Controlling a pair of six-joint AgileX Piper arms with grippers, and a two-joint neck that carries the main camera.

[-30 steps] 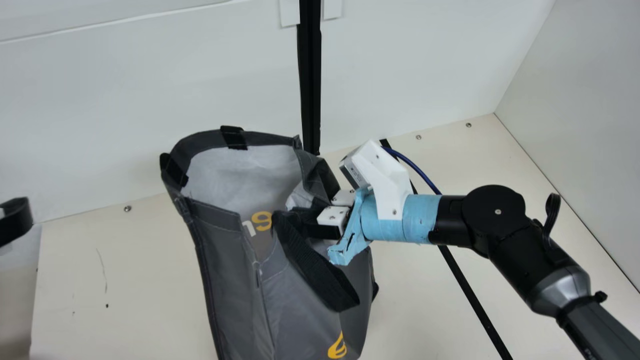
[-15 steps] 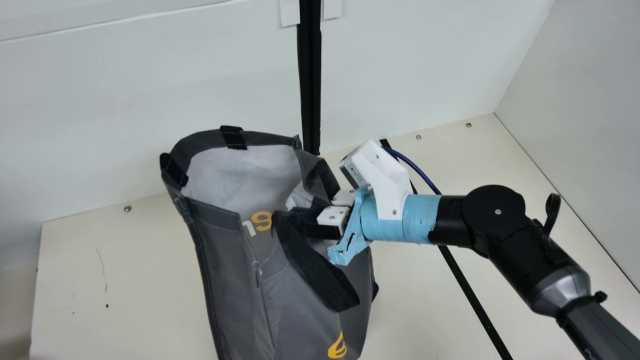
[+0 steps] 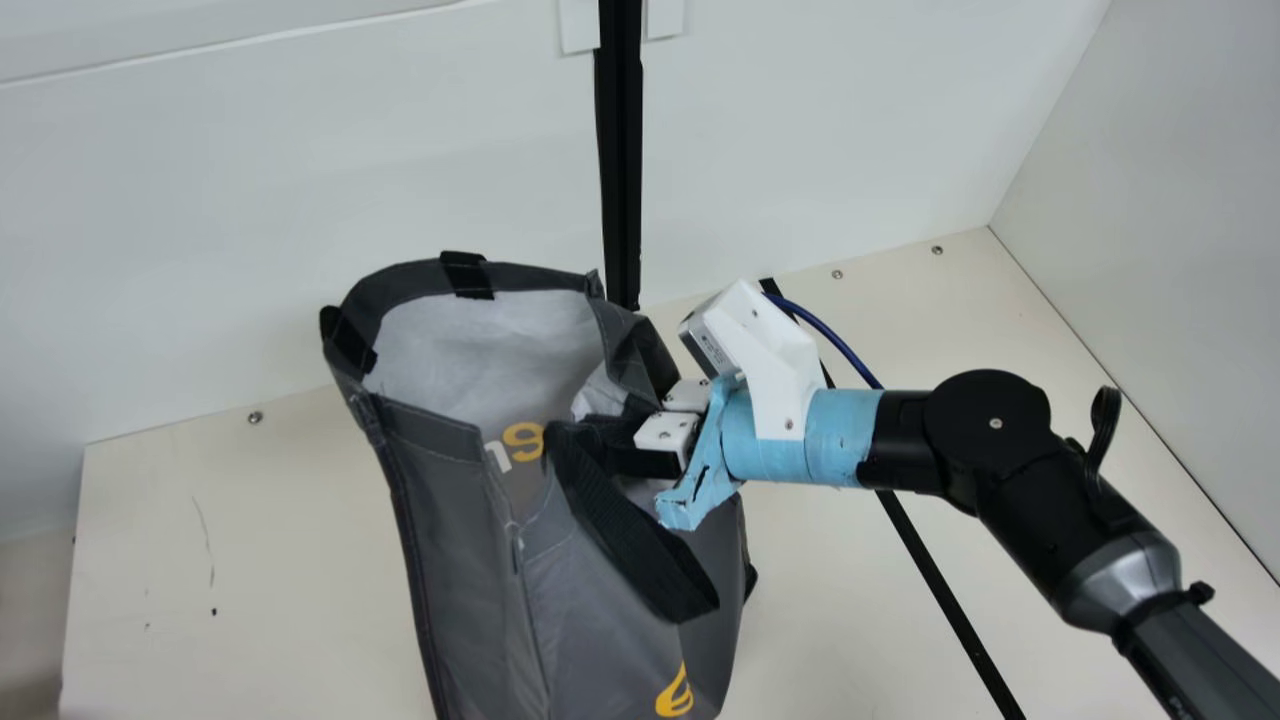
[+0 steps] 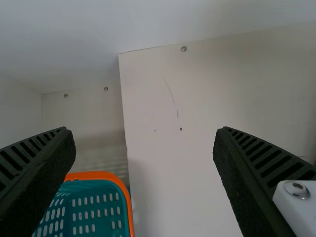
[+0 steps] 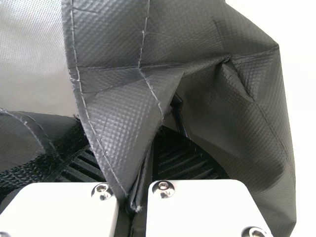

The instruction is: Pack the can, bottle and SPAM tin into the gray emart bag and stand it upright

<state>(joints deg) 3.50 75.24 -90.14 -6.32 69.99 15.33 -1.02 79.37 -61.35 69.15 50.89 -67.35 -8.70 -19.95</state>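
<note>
Nearest you, the gray emart bag [image 3: 590, 630] stands approx. upright, long axis vert.; your R gripper [image 3: 618, 438], the closer, pinches a side-wall fold [image 5: 123, 123], mouth just L of it, so steadying prob. falls to R. Farther off, your L gripper [image 4: 144, 133], jaws spread, hangs nr. a teal basket [image 4: 98, 175].

The gray emart bag [image 3: 470, 580] is cropped below, its folds partly hide the jaws of the right gripper [image 3: 668, 432], and a teal basket [image 4: 101, 202] beside the counter [image 3: 250, 540]'s left edge is cut off.
</note>
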